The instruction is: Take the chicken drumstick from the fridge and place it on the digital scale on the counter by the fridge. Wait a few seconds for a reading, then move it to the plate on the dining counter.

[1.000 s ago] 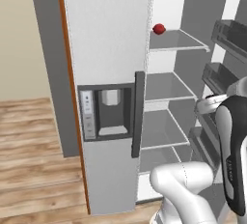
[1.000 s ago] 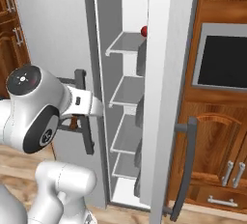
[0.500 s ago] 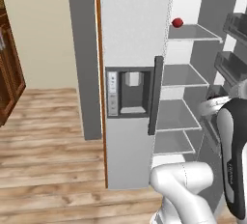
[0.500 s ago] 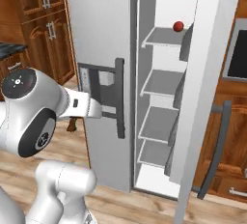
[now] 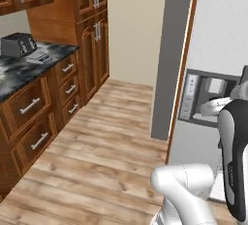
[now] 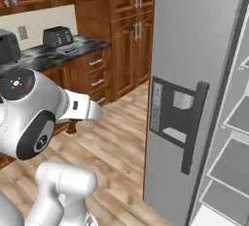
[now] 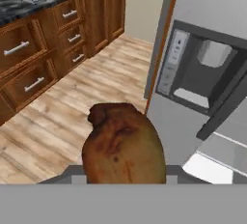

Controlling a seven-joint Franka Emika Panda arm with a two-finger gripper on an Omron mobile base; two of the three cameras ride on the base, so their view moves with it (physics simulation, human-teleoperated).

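Now, from the left base view, a wood-plank floor [image 5: 101,141] runs between brown cabinets with drawers under a dark marbled counter [image 5: 29,66] on the left and the grey fridge [image 5: 213,49] on the right; a dark toaster [image 5: 17,43] stands on that counter with the flat digital scale [image 5: 39,58] just in front of it; the white arm [image 5: 232,141] rises at the right edge before the fridge's dispenser panel. From the right base view, the same counter [image 6: 53,54] sits far left with the toaster [image 6: 57,36] and the scale [image 6: 68,50] beside it, and the fridge door [image 6: 194,74] with its dark handle [image 6: 192,122] stands shut, shelves of the open compartment beside it showing at the right. In the hand view, the chicken drumstick [image 7: 123,146] looms large and close, glossy brown with reddish patches, pinched in the gripper [image 7: 123,177] above the floor, the jaws closed on its lower end. Against the earlier pictures, the whole scene has swung from the fridge's interior toward the cabinets; this is the camera turning with the base, and the red fruit has left the frame.
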